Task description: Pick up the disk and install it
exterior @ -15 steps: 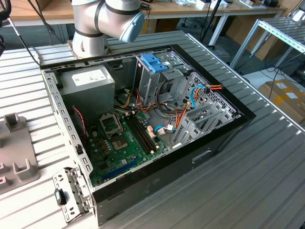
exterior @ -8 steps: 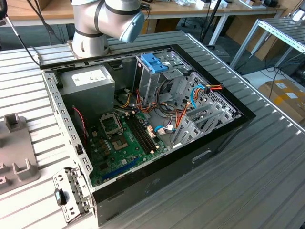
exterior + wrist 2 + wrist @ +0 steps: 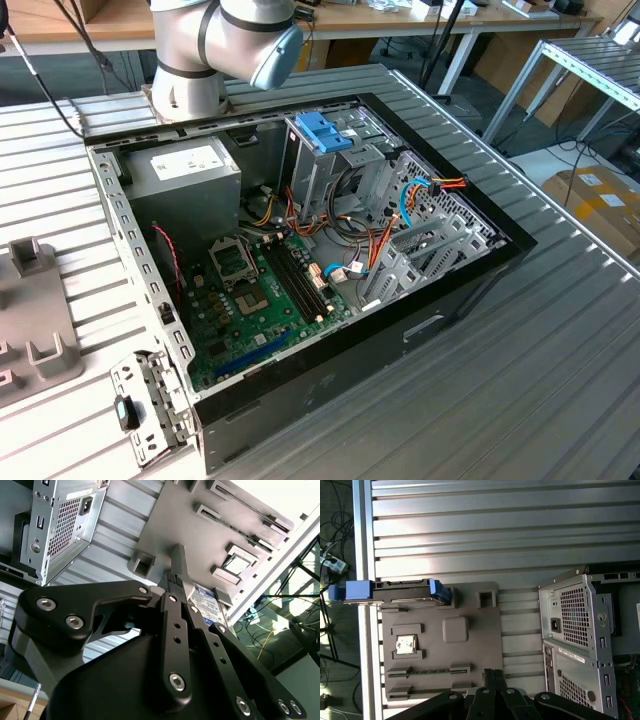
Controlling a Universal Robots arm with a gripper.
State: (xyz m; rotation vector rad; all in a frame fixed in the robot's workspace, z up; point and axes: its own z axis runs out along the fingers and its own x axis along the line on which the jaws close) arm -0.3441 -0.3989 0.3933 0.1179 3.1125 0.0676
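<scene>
**The disk (image 3: 402, 591) sits on the fixture plate; the gripper (image 3: 493, 672) is clenched and empty**

In the first wrist view the disk appears edge-on, as a thin dark slab with bright blue carrier pieces at both ends. It lies along one edge of the grey fixture plate (image 3: 470, 650). One blue end juts past the plate's corner and over the edge rail of the ribbed worktop (image 3: 495, 530). The other end stops just beside a small square socket moulded into the plate. A square chip (image 3: 406, 644) lies in a recess of the same plate, near the disk but apart from it.

The gripper's two fingers are pressed together with nothing between them. Both wrist views show them over the plate, toward the plate's side that faces the computer case (image 3: 575, 620). They are apart from the disk and do not touch it. In the second wrist view a strip of the disk's labelled face shows just past the closed fingers.

In the exterior view the case lies on its side on the worktop with its cover off, just beside the plate's edge. Inside it are the motherboard (image 3: 260, 290), a power supply (image 3: 185, 170) and a metal drive cage (image 3: 320, 175) topped by a blue clip (image 3: 325, 130). The arm (image 3: 220, 40) stands on the worktop just behind the case, by its power-supply end.
</scene>
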